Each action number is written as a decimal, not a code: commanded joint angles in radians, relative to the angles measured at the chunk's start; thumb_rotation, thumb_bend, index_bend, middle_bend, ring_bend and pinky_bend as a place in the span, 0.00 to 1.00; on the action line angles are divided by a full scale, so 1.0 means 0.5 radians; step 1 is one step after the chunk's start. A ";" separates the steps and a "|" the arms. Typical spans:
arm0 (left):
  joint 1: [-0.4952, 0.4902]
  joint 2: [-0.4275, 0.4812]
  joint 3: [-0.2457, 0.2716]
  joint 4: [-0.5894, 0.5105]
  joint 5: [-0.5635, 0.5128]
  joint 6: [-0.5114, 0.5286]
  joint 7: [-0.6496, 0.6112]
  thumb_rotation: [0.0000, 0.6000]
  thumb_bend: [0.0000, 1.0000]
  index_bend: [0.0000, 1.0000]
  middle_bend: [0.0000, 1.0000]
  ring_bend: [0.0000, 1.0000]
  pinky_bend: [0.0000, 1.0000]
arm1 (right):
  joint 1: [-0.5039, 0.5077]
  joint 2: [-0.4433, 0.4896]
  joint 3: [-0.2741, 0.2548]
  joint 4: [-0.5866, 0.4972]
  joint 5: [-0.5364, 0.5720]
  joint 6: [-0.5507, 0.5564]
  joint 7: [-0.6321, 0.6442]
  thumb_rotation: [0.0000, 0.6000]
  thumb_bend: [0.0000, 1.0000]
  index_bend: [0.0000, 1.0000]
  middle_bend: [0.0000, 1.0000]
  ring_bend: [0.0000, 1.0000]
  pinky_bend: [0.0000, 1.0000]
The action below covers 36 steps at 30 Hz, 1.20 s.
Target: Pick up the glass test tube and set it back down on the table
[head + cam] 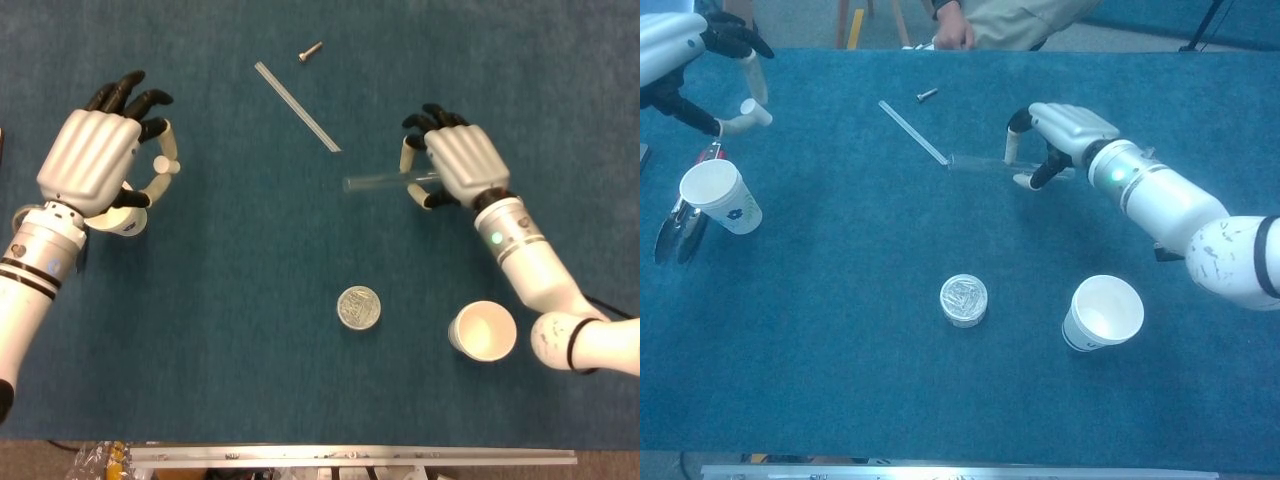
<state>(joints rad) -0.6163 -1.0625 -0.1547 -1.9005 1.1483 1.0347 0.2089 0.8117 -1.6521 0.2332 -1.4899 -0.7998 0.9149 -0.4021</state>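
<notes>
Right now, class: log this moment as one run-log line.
right hand: holds test tube | tube: lifted off table | left hand: open, empty

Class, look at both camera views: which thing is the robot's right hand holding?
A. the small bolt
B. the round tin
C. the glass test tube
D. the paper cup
C: the right hand grips the glass test tube near its middle, and one end sticks out sideways.

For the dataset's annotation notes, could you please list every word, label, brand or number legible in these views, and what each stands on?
No text reads in either view.
Left paper cup: a small blue print on its side, too blurred to read.
Right paper cup: a dark mark near its base, too small to read.
Round tin, test tube, clear rod, screw: no markings visible.
</notes>
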 commanded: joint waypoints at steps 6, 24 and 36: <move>-0.071 0.062 -0.115 -0.144 -0.155 -0.074 -0.092 1.00 0.32 0.52 0.18 0.00 0.06 | -0.085 0.058 0.103 -0.118 -0.165 0.072 0.288 1.00 0.29 0.66 0.22 0.08 0.19; -0.245 0.076 -0.239 -0.320 -0.492 -0.102 -0.045 1.00 0.32 0.52 0.18 0.00 0.06 | -0.041 -0.080 0.193 -0.150 -0.160 0.185 0.376 1.00 0.29 0.66 0.22 0.08 0.20; -0.312 0.014 -0.280 -0.300 -0.681 -0.082 -0.087 1.00 0.32 0.52 0.18 0.00 0.06 | 0.044 -0.234 0.263 -0.091 -0.079 0.225 0.328 1.00 0.29 0.66 0.22 0.08 0.20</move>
<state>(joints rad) -0.7668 -1.0493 -0.2902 -2.0521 0.8194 0.9897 0.1689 0.8285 -1.7621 0.3596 -1.5395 -0.8449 1.0233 -0.2346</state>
